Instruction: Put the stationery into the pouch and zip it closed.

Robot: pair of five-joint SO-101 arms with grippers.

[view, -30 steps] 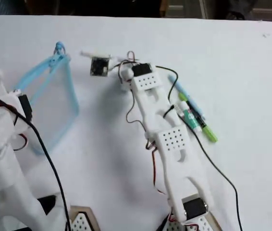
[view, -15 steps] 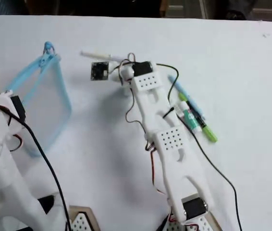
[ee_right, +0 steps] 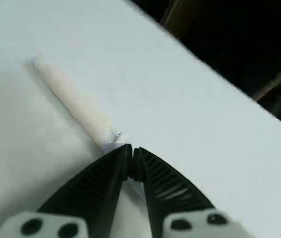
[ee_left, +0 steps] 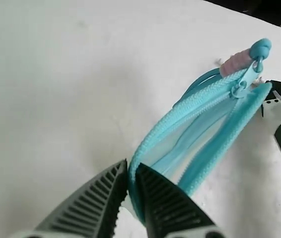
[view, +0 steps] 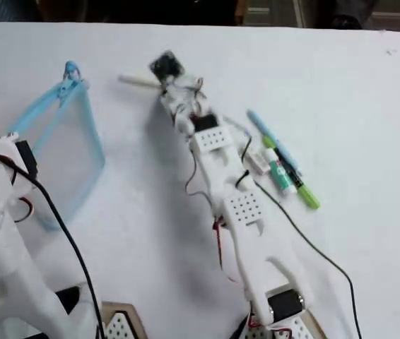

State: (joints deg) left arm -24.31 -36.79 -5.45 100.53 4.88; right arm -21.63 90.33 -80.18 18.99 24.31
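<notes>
The clear pouch [view: 66,152] with a blue zipper lies at the table's left with its mouth open. My left gripper [ee_left: 130,181] is shut on the pouch's zipper rim [ee_left: 145,158], and the zipper pull [ee_left: 252,69] sits at the far end. A white pen [view: 138,80] lies at the back of the table. My right gripper [ee_right: 130,156] is shut on one end of this white pen [ee_right: 71,99]. To the right of the right arm [view: 228,183] lie a blue pen [view: 262,129], a green marker [view: 306,195] and a small white eraser [view: 258,161].
A black cable [view: 313,247] trails from the right arm over the table beside the stationery pile. The left arm's white body [view: 2,233] and its cable stand at the near left. The table's far edge [view: 200,25] runs close behind the white pen.
The right arm's wrist turned and reached farther back, bringing its gripper onto the white pen's end. The pouch slid a little to the left a second ago, then stayed put.
</notes>
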